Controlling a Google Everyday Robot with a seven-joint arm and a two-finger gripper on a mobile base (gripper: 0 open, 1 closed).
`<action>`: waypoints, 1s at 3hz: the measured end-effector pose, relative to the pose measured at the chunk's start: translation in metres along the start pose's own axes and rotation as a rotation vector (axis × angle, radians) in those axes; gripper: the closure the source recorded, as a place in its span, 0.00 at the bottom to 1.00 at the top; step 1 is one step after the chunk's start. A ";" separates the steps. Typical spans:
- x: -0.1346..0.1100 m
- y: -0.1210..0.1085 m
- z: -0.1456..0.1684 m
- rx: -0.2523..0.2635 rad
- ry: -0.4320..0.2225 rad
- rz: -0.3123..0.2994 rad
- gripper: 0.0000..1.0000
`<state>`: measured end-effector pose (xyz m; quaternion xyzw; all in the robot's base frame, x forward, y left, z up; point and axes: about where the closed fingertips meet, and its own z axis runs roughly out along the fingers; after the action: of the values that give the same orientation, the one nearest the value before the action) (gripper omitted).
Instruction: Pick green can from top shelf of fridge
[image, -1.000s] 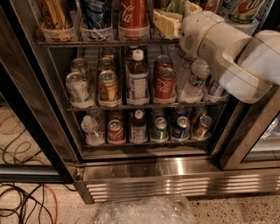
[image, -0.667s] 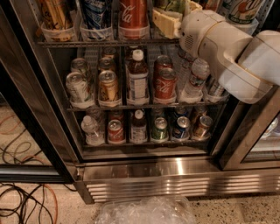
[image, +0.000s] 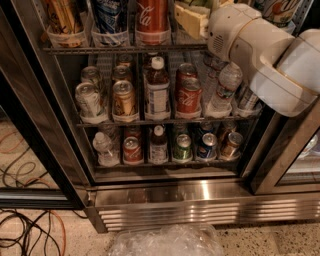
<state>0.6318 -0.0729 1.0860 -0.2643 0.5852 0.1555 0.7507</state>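
The fridge (image: 165, 200) stands open in front of me, with its ribbed steel base panel low in the view. The top shelf (image: 125, 49) is a wire rack with whitish tubs (image: 64, 36) along its front edge. The tubs hold a gold can, a blue can (image: 111, 15) and a red cola can (image: 152, 17). My white arm (image: 260, 50) reaches in from the right. My gripper (image: 192, 17) is at the top shelf, just right of the red cola can. The green can shows in part at the gripper's fingers.
A white can with red-and-green lettering (image: 277, 10) stands at the top right. The middle rack (image: 165, 120) and the lower rack (image: 165, 161) hold cans and bottles. A dark door frame (image: 35, 125) is on the left. Cables (image: 30, 230) lie on the floor. Clear plastic (image: 167, 242) lies at the bottom.
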 end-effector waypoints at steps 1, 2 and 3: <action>-0.007 0.005 -0.002 -0.014 -0.008 -0.027 1.00; -0.017 0.013 -0.010 -0.028 -0.016 -0.044 1.00; -0.024 0.024 -0.024 -0.040 -0.010 -0.054 1.00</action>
<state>0.5934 -0.0651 1.0995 -0.2940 0.5708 0.1483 0.7522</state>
